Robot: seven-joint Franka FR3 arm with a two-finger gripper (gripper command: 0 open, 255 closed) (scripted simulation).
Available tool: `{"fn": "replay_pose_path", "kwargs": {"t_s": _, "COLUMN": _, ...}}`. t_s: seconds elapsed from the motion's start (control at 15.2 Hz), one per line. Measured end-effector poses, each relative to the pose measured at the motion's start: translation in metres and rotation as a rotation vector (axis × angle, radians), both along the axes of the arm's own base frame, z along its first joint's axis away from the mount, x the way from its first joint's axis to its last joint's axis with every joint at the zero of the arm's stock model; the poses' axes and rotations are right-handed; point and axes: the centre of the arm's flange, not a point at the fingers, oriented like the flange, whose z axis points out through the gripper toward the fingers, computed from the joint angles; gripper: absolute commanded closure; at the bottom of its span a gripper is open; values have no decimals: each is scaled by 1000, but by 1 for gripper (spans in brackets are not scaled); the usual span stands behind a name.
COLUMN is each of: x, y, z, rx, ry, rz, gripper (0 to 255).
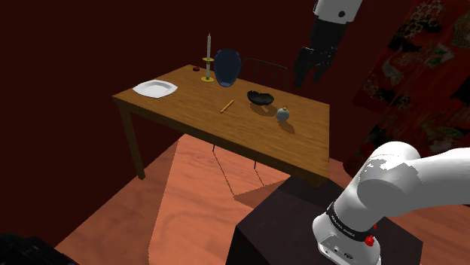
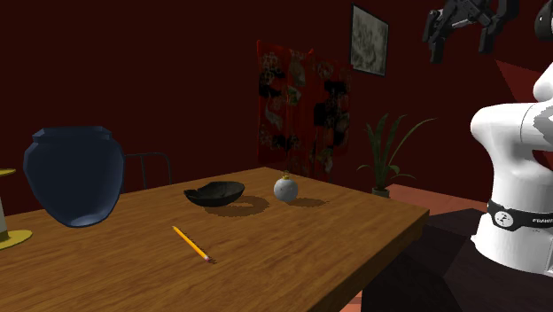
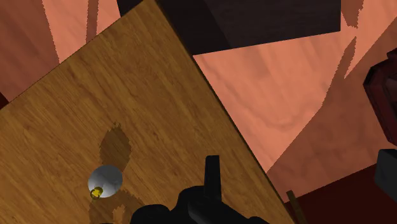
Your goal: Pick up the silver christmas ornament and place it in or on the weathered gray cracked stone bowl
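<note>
Our gripper (image 1: 311,77) hangs high at the shoulder view's upper right, jaws wide. We should lower it straight over the silver ornament (image 1: 283,114), resting right of centre on the table (image 1: 188,113) near the dark bowl (image 1: 260,97), and straddle its widest girth.

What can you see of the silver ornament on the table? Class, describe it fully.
The ornament is a small shiny silver-grey ball with a gold cap on top. It rests upright on the wooden table, beside the dark bowl but apart from it, casting a shadow. Only the tabletop touches it; the open pincer hangs well above.
</note>
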Motion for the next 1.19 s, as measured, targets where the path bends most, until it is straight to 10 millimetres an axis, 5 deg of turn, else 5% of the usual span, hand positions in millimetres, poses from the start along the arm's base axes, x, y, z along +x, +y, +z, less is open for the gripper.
{"fn": "replay_pose_path", "kwargs": {"t_s": 0.13, "x": 5, "y": 0, "z": -5, "rx": -8, "ry": -2, "rz": -11, "gripper": 0}}
{"fn": "replay_pose_path", "kwargs": {"t_s": 0.59, "x": 48, "y": -10, "z": -70, "rx": -110, "ry": -43, "rz": -157, "gripper": 0}}
{"fn": "replay_pose_path", "kwargs": {"t_s": 1.19, "x": 106, "y": -52, "z": -153, "rx": -253, "ry": -104, "rz": -360, "gripper": 0}}
